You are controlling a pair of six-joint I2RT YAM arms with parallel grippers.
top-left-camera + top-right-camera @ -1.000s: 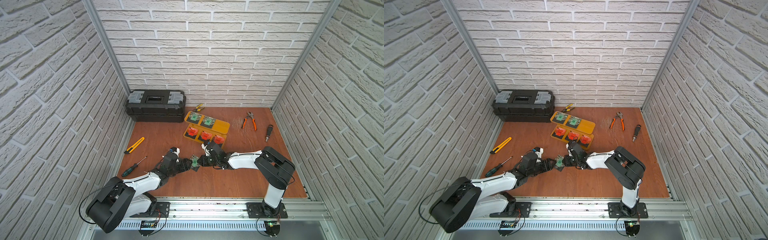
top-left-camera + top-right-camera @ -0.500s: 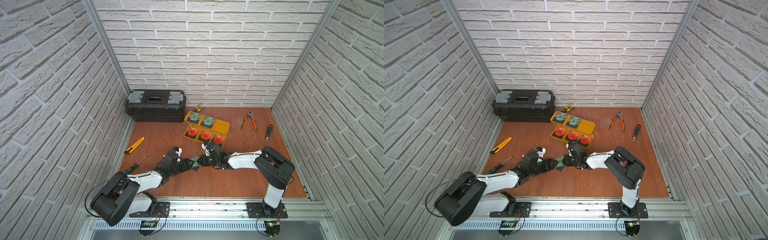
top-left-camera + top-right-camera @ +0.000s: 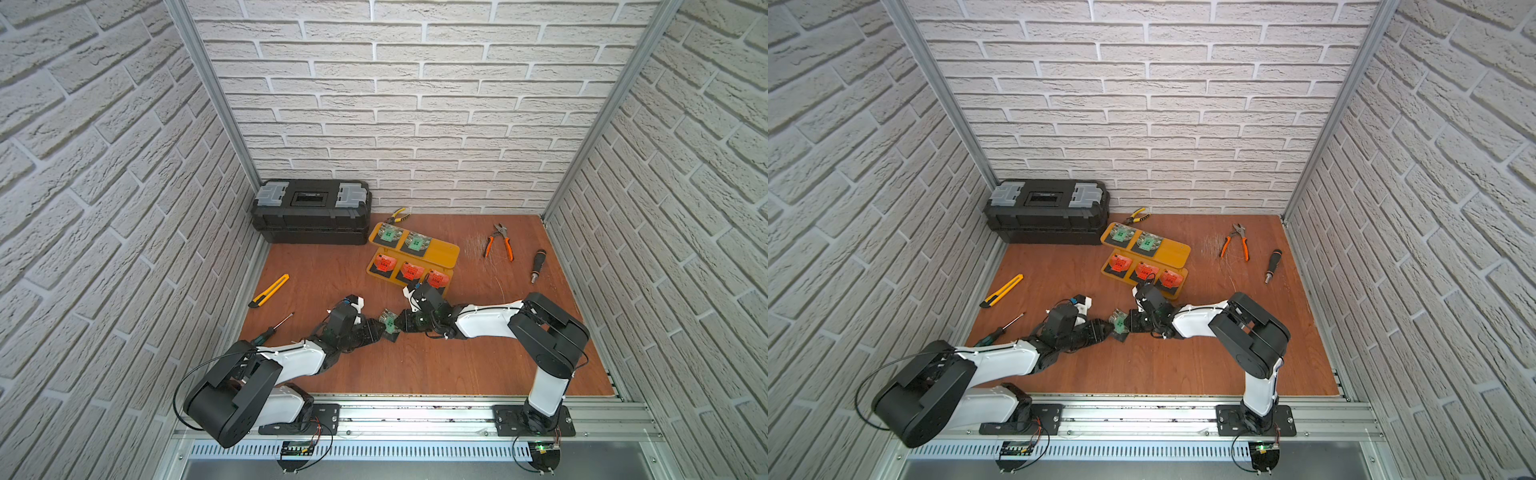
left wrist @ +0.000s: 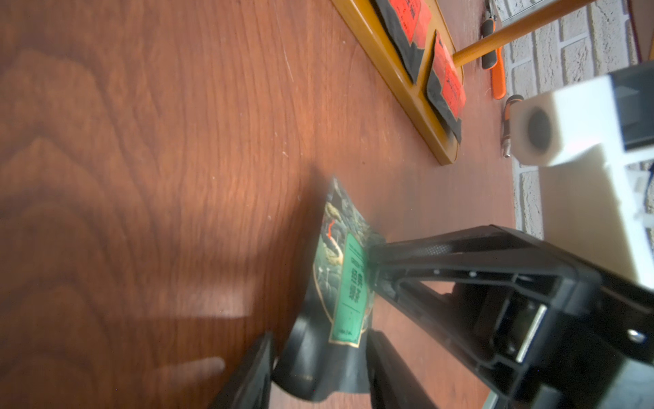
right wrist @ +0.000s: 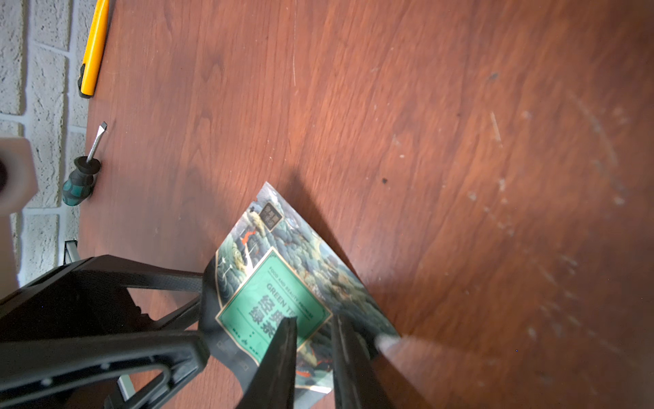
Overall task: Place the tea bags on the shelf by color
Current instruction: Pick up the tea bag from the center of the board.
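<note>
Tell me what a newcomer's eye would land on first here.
At centre, the right gripper pinches a flat square green-fronted tea bag while the left gripper straddles its other edge. Behind, the yellow-orange two-tier plastic shelf carries three red-orange tea bags on its lower board, two green ones above, one spot bare.

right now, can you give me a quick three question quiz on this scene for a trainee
1. How many green tea bags lie on the shelf?
2. True or false: three red tea bags lie on the shelf's lower level.
3. What does the right claw pinch? A: a screwdriver. B: a tea bag. C: a knife.

Key: 1: two. 2: true. 3: B.
</note>
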